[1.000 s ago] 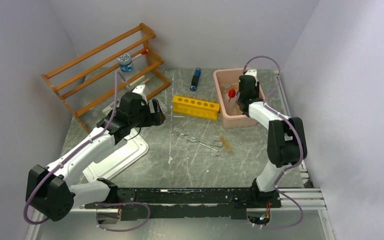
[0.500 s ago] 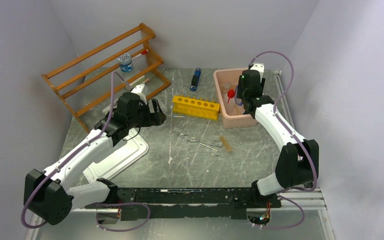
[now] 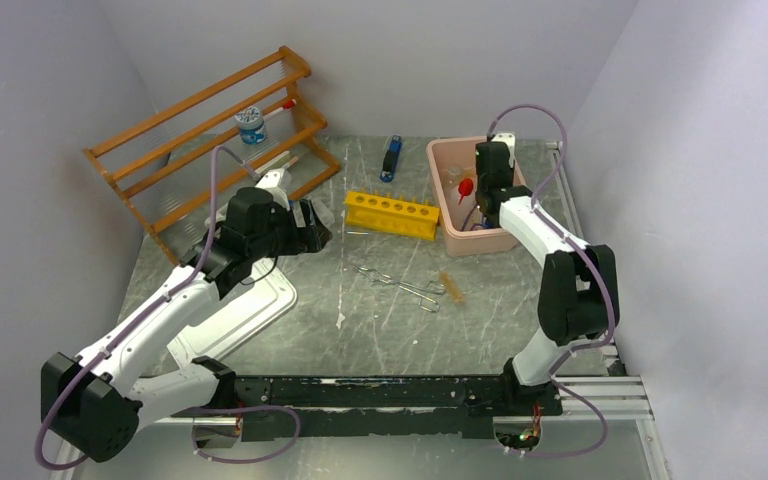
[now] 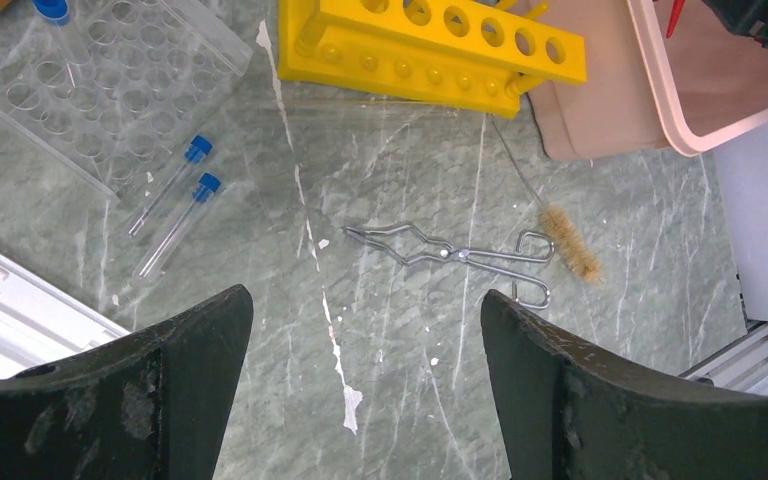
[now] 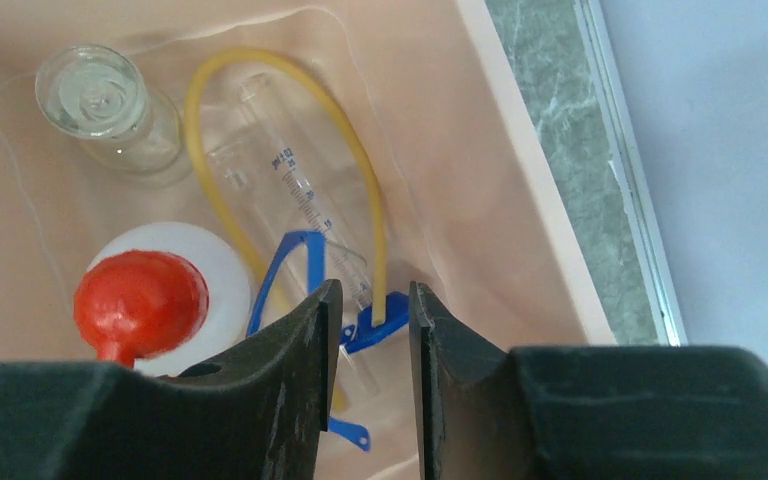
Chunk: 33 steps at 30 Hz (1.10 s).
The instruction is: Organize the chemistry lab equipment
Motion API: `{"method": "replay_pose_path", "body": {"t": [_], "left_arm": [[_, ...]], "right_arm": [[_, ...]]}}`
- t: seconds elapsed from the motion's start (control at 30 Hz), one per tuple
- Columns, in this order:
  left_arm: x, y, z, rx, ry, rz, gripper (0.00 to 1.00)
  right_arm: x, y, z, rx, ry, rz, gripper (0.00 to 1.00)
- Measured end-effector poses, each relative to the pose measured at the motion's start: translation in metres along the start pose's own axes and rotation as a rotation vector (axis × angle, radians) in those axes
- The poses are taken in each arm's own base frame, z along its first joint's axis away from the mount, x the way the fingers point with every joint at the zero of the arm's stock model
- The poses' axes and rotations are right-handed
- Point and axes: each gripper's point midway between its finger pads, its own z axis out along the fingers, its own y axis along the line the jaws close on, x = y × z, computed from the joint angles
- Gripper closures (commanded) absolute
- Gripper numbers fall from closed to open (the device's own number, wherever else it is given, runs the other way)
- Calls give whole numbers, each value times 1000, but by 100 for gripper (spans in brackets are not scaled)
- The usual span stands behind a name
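My right gripper (image 5: 375, 300) is down inside the pink bin (image 5: 520, 170), its jaws a narrow gap apart. The yellowish tubing (image 5: 360, 170) lies loose in the bin below the jaws. Under it lie the blue-framed goggles (image 5: 295, 265), and the red-capped squeeze bottle (image 5: 140, 295) stands to the left. My left gripper (image 4: 365, 310) is wide open and empty above the table. The metal tongs (image 4: 450, 255) lie just beyond it. Two blue-capped tubes (image 4: 175, 190) lie to its left. In the top view the left gripper (image 3: 320, 222) hovers left of the tongs (image 3: 405, 285).
The bin also holds a graduated cylinder (image 5: 290, 190) and a glass flask (image 5: 100, 100). A yellow tube rack (image 4: 430, 50), clear rack (image 4: 110, 90) and brush (image 4: 572, 245) are on the table. A white tray (image 3: 250, 310) and wooden shelf (image 3: 200, 130) stand at the left.
My right arm's elbow swung out and back while its gripper stayed in the pink bin, ending slightly further left. My left arm barely moved.
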Motion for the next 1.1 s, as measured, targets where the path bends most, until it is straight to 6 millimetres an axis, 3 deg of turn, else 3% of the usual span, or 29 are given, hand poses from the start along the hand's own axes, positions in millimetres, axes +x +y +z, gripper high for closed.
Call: {"method": "replay_pose_path", "body": {"t": [0.13, 0.37, 0.47, 0.67, 0.8, 0.87, 0.97, 1.1], "left_arm": [[-1, 0, -2, 0, -4, 1, 12], [1, 1, 0, -3, 2, 1, 12], [3, 1, 3, -5, 13, 1, 12], [9, 0, 10, 7, 44, -3, 13], [12, -4, 12, 31, 50, -15, 14], [16, -4, 14, 41, 61, -24, 15], [26, -2, 17, 45, 86, -38, 15], [35, 2, 20, 38, 106, -54, 16]], "right_arm": [[0, 5, 8, -24, 12, 3, 56], [-6, 14, -6, -93, 23, 60, 49], [-9, 14, -24, -133, 31, 95, 47], [-37, 12, -83, -243, -34, 189, 43], [-43, 17, -114, -300, -53, 204, 43], [-39, 30, -128, -335, -47, 183, 42], [-27, 63, -153, -416, -30, 120, 42], [2, 106, -181, -522, 2, 28, 43]]}}
